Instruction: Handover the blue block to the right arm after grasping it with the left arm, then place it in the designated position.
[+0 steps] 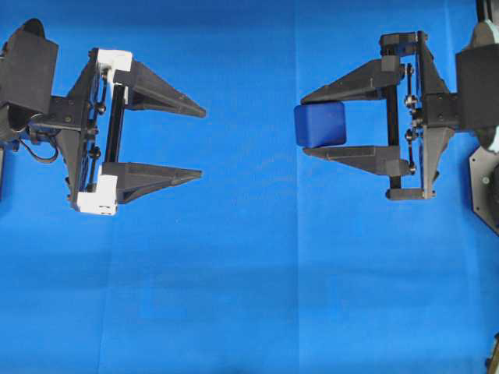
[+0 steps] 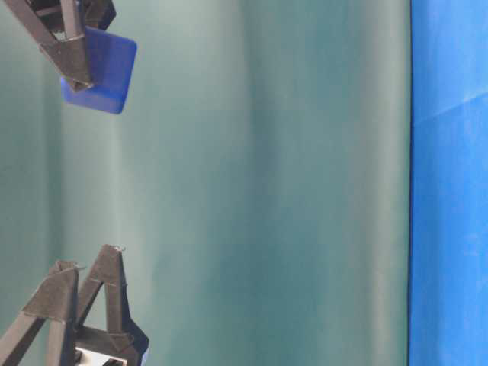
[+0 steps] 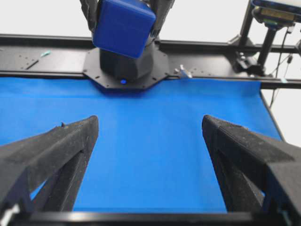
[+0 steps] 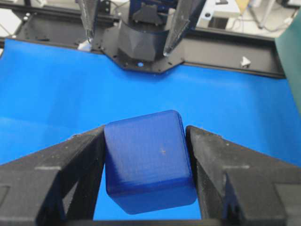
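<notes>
The blue block [image 1: 320,125] is a small dark-blue cube, clamped between the tips of my right gripper [image 1: 307,126], the all-black one reaching in from the right. Seen from the right wrist, the blue block [image 4: 148,160] sits tilted between the two fingers, above the cloth. My left gripper [image 1: 201,142], with white blocks at its finger bases, stands wide open on the left, well apart from the block, nothing between its fingers. From the left wrist the blue block [image 3: 123,26] shows straight ahead, held up high. In the table-level view the blue block [image 2: 103,70] hangs at the top left.
A blue cloth [image 1: 249,273] covers the table. The right arm's black base [image 3: 126,68] stands at the cloth's far edge in the left wrist view, the left arm's base [image 4: 146,42] in the right wrist view. A black frame rail [image 3: 211,56] runs behind.
</notes>
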Controlling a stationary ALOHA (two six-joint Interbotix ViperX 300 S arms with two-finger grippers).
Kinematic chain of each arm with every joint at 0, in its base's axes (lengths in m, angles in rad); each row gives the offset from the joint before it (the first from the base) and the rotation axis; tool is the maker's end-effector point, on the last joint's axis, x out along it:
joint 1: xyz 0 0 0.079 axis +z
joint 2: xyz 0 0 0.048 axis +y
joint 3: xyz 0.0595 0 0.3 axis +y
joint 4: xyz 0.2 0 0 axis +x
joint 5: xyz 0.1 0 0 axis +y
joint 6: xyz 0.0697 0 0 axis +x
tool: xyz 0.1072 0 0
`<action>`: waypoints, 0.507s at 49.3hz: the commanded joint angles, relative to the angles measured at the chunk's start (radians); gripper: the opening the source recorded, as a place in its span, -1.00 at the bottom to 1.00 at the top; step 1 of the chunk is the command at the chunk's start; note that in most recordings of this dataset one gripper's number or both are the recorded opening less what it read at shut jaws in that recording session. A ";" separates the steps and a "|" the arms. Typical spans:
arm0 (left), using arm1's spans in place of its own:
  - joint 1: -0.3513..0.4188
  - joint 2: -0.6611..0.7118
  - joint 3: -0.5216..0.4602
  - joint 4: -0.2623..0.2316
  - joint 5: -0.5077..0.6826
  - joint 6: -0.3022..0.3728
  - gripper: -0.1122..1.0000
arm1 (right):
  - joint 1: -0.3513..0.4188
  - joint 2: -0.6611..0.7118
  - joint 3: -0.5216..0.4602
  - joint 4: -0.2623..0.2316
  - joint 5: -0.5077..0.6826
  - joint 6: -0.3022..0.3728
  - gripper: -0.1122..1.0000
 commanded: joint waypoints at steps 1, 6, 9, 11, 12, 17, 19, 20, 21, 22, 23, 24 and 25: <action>-0.002 -0.012 -0.012 0.002 -0.005 0.002 0.88 | 0.002 -0.014 -0.012 0.003 -0.002 0.002 0.05; -0.002 -0.012 -0.012 0.002 -0.006 0.000 0.88 | 0.002 -0.017 -0.012 0.003 -0.002 0.002 0.05; -0.002 -0.012 -0.014 0.002 -0.005 0.000 0.88 | 0.002 -0.020 -0.014 0.003 -0.002 0.002 0.05; -0.002 -0.012 -0.014 0.002 -0.006 0.000 0.88 | 0.002 -0.020 -0.012 0.003 -0.002 0.002 0.05; -0.002 -0.012 -0.014 0.002 -0.006 0.000 0.88 | 0.002 -0.020 -0.014 0.003 -0.002 0.002 0.05; -0.003 -0.012 -0.014 0.002 -0.006 0.000 0.88 | 0.002 -0.020 -0.014 0.003 0.000 0.002 0.05; -0.002 -0.012 -0.014 0.002 -0.006 0.000 0.88 | 0.002 -0.020 -0.014 0.003 -0.002 0.002 0.05; -0.002 -0.012 -0.015 0.002 -0.006 0.000 0.88 | 0.002 -0.020 -0.012 0.003 0.000 0.002 0.05; -0.002 -0.012 -0.015 0.002 -0.006 0.000 0.88 | 0.002 -0.020 -0.014 0.003 0.000 0.002 0.05; -0.002 -0.012 -0.015 0.002 -0.006 0.000 0.88 | 0.002 -0.020 -0.014 0.003 -0.002 0.002 0.05; -0.002 -0.012 -0.015 0.002 -0.006 0.000 0.88 | 0.002 -0.020 -0.012 0.003 -0.002 0.002 0.05; -0.002 -0.012 -0.015 0.002 -0.006 0.000 0.88 | 0.002 -0.020 -0.012 0.003 0.000 0.002 0.05; -0.002 -0.012 -0.015 0.002 -0.006 0.000 0.88 | 0.002 -0.020 -0.012 0.003 -0.002 0.002 0.05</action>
